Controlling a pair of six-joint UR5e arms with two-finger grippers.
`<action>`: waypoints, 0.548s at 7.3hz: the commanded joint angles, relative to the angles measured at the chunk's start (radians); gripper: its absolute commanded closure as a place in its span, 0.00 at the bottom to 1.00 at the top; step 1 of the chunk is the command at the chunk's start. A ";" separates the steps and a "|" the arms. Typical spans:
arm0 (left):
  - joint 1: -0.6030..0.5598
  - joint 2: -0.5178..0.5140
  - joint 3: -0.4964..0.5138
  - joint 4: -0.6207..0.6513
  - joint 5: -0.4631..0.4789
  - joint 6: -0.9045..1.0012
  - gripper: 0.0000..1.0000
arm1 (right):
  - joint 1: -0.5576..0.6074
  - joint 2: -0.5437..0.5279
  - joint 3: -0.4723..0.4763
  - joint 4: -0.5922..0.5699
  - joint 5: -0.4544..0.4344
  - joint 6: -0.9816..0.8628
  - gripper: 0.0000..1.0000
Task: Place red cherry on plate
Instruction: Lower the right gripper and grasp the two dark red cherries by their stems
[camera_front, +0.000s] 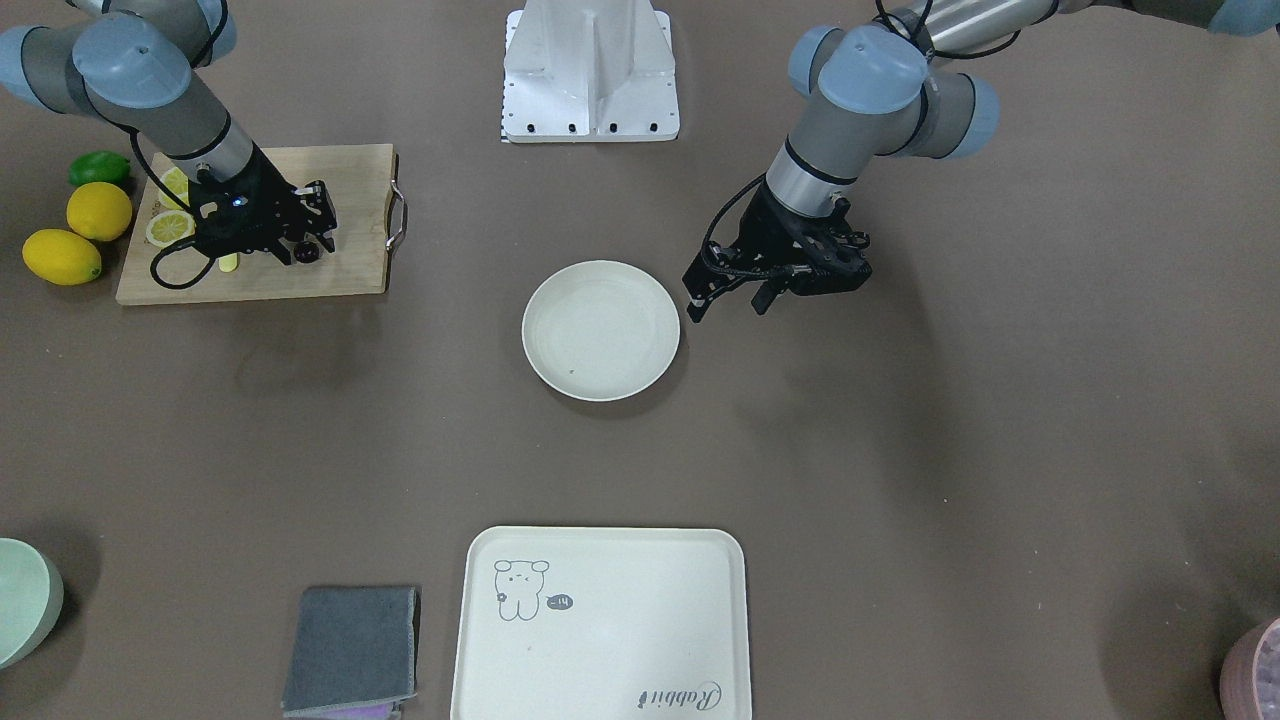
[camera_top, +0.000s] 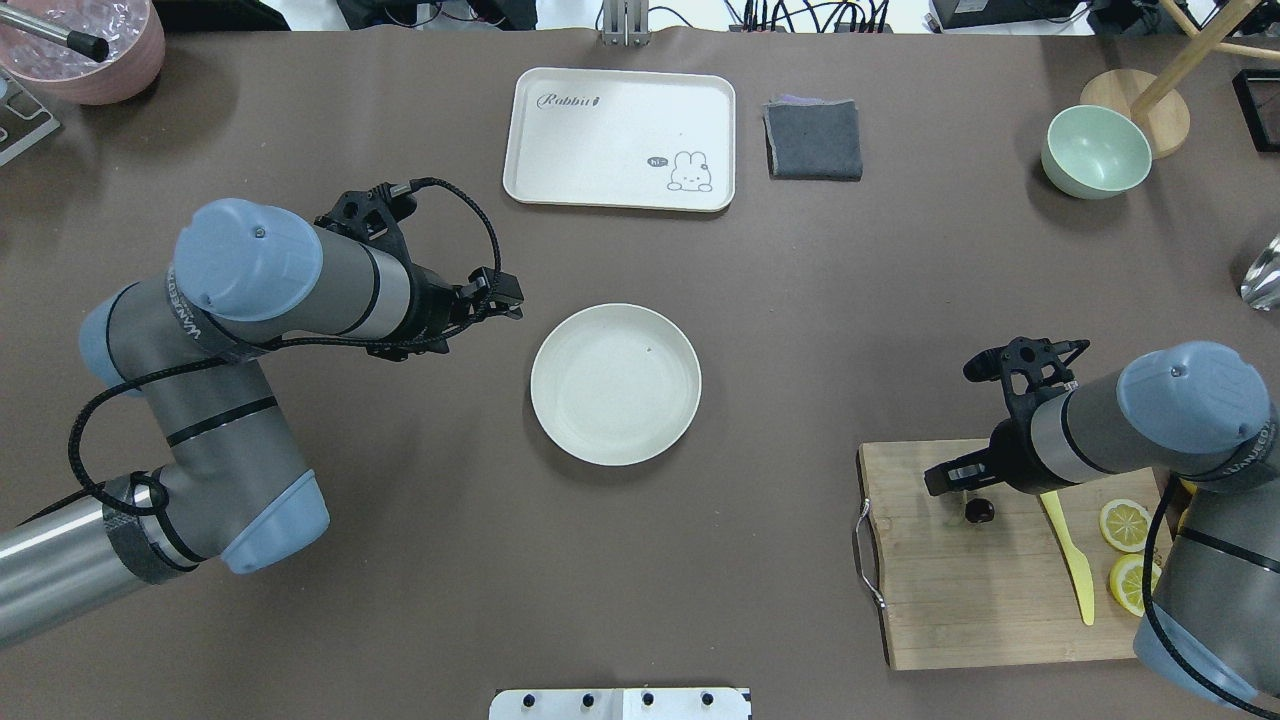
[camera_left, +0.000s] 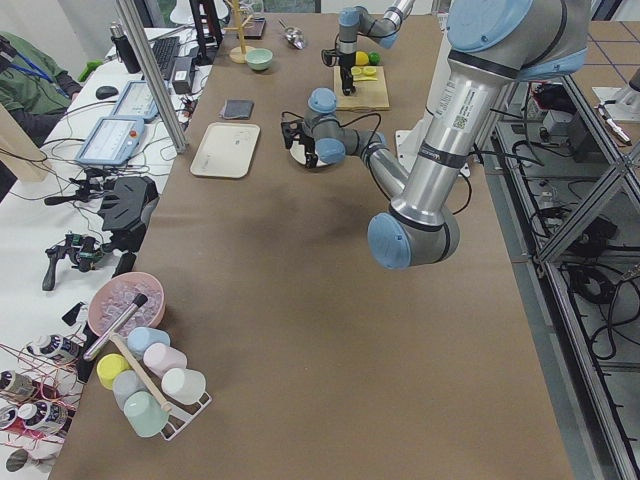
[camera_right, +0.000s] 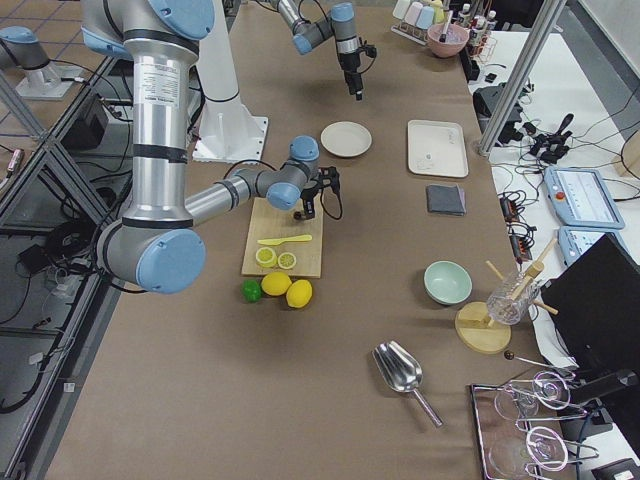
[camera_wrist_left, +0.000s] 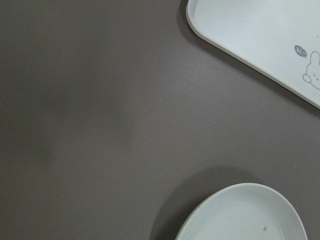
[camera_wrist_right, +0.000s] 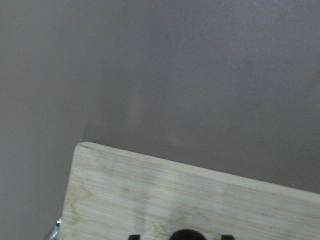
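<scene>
The red cherry (camera_front: 307, 253) lies on a wooden cutting board (camera_front: 340, 280), a small dark glossy blob, also seen from overhead (camera_top: 979, 510). My right gripper (camera_front: 305, 248) hangs low over it, open, one finger on each side of the fruit. In the right wrist view the cherry (camera_wrist_right: 186, 234) peeks in at the bottom edge between the two fingertips, with a gap on both sides. The round cream plate (camera_front: 600, 330) sits empty at the table's middle (camera_top: 615, 385). My left gripper (camera_front: 728, 305) hovers open and empty just beside the plate's rim.
Lemon slices (camera_front: 170, 228) and a yellow knife (camera_top: 1070, 555) share the board. Whole lemons (camera_front: 62, 256) and a lime (camera_front: 100, 167) lie beside it. A rabbit tray (camera_top: 620, 140), grey cloth (camera_top: 812, 140) and green bowl (camera_top: 1096, 150) line the far side.
</scene>
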 joint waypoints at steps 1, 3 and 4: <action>0.001 -0.002 0.002 0.000 0.000 -0.001 0.02 | 0.003 -0.006 0.005 0.000 -0.023 -0.001 1.00; 0.001 -0.002 0.000 0.000 0.000 -0.001 0.02 | 0.031 -0.007 0.045 0.000 -0.016 -0.001 1.00; 0.001 -0.002 0.000 0.000 0.000 -0.001 0.02 | 0.051 -0.007 0.080 -0.003 -0.002 -0.001 1.00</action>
